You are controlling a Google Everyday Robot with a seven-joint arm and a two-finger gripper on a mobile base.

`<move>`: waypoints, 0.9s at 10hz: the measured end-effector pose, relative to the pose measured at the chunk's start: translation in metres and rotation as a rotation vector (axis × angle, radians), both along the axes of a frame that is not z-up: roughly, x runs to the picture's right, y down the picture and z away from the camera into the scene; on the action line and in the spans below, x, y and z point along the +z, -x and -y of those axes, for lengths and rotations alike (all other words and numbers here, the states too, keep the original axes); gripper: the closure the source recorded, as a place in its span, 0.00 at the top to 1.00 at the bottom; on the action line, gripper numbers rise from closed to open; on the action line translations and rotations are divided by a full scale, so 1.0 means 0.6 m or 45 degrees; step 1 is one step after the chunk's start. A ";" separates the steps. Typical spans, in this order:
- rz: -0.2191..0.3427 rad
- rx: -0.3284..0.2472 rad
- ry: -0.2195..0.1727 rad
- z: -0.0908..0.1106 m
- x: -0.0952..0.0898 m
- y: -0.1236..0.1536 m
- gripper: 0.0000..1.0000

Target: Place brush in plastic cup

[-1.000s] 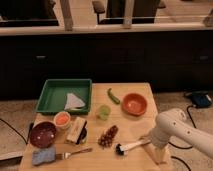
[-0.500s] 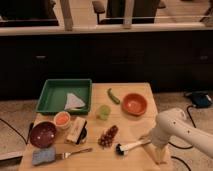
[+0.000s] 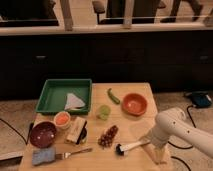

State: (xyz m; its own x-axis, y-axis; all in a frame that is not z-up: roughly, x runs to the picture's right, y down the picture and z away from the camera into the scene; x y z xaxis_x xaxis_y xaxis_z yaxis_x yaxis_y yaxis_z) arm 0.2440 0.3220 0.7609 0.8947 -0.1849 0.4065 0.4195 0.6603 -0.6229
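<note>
The hand (image 3: pixel 156 149), its grip impossible to tell, hangs low over the handle end of the slim white black-headed brush (image 3: pixel 132 146) lying flat on the wooden worktop (image 3: pixel 136 94), likely lining up a grasp, with the small green plastic cup (image 3: pixel 104 112) well apart.

- Wooden counter (image 3: pixel 131 89) stands before a long run of dark cabinets (image 3: pixel 125 57)
- A pale ledge (image 3: pixel 165 27) tops them, with two white posts (image 3: pixel 67 15) rising above
- Speckled light floor (image 3: pixel 15 107) on either side; a black cable (image 3: pixel 12 129) trails at left
- Dim, warm light
- Hand (image 3: pixel 159 150) low over the counter's front right corner
</note>
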 end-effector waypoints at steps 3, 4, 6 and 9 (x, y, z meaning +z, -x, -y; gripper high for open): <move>0.024 -0.013 -0.029 0.009 -0.007 0.015 0.80; 0.027 -0.013 -0.036 0.011 -0.010 0.019 0.80; 0.022 -0.001 -0.051 0.013 -0.013 0.028 0.80; -0.010 0.031 -0.050 0.011 -0.015 0.037 0.80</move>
State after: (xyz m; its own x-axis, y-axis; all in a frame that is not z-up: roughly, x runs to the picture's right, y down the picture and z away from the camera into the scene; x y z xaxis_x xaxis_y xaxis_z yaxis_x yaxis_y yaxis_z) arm 0.2217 0.3155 0.7519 0.9022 -0.1790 0.3923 0.3983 0.6944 -0.5992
